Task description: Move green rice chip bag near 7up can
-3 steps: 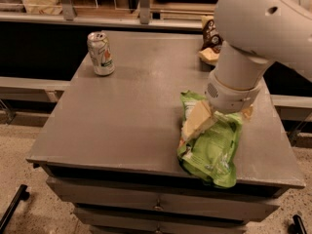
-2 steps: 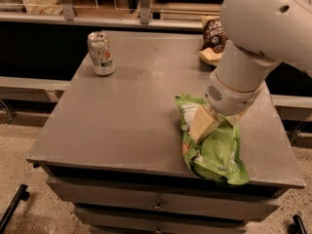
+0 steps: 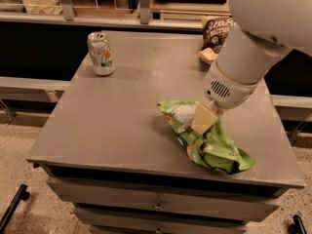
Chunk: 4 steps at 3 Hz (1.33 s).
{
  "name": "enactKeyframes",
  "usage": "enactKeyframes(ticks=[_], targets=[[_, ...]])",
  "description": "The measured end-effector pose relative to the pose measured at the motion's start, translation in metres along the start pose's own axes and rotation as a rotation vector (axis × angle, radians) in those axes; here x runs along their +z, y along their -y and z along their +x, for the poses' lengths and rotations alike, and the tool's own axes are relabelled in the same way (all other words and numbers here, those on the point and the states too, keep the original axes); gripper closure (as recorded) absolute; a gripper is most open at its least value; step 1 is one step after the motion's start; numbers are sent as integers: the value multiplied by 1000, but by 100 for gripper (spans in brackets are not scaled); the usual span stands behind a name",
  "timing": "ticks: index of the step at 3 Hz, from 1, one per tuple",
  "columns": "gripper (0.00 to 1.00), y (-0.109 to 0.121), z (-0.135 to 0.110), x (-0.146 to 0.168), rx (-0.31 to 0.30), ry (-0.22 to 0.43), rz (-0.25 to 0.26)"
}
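Lime-green crinkle: green rice chip bag (image 3: 219, 152) lies on the right front part of the grey table (image 3: 122, 126), bunched up under the gripper.
Camera view, gripper: gripper (image 3: 204, 120) sits low over the bag's middle, its tan finger pressed into the foil. Judging by the bunching, it is clamped on a fold of the bag.
Change, bag: a second ago it lay lengthwise near the right edge. Now its upper end is drawn leftward and its tail trails toward the front right corner.
Change, arm: white arm (image 3: 243, 62) has swung over with the bag and leans in from the right.
7up can (image 3: 101, 53): upright at the far left corner, same spot as before, well apart from the bag.
Brown chip bag (image 3: 218, 30): far right, behind the arm, unmoved.
Reading: the carry has begun and the hold looks sound. Most of the crossing to the can remains.
Risk: the dragging tail may tug the fold loose.
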<state>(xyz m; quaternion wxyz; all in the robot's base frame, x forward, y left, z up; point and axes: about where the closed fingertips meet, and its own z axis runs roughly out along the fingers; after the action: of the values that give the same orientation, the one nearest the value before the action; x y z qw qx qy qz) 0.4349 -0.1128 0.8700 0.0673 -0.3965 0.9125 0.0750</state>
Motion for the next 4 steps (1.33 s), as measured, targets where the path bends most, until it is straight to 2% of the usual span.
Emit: enactKeyframes(ticks=[1, 2, 3, 4], targets=[[100, -1, -2, -2, -74, 7, 2], [100, -1, -3, -2, -75, 6, 5], [100, 10, -18, -8, -75, 52, -2], [100, 37, -51, -35, -74, 185, 18]])
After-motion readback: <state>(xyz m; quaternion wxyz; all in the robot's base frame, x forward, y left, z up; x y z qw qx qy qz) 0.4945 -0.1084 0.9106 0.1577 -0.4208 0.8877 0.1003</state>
